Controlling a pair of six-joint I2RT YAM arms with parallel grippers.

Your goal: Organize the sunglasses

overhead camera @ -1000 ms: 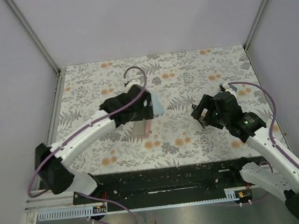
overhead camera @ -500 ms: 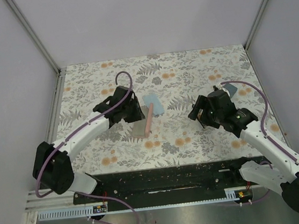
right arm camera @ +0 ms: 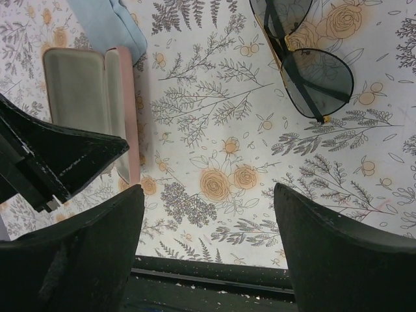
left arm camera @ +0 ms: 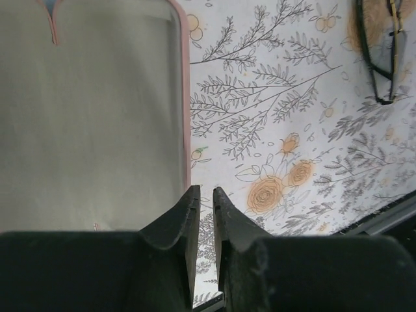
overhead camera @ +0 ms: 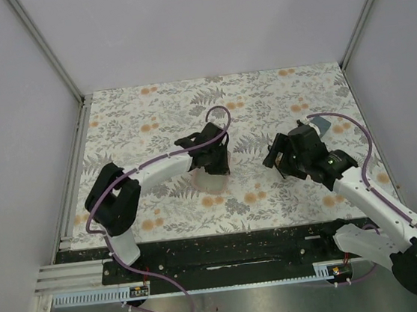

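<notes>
My left gripper (left arm camera: 201,195) has its fingers almost pressed together. Only a thin slit is left, and I see nothing in it. It sits just beside the pink rim of the open case (left arm camera: 84,117). My right gripper (right arm camera: 208,195) is spread wide and holds nothing. The dark sunglasses (right arm camera: 305,62) lie folded on the table (overhead camera: 262,97), near the right gripper and apart from the case. I think picking them up comes next. I'd go down slowly, pinch the frame in the middle and squeeze softly, keeping off the lenses. The table is flat and flowery, with plain pale walls (overhead camera: 201,21) around it.
</notes>
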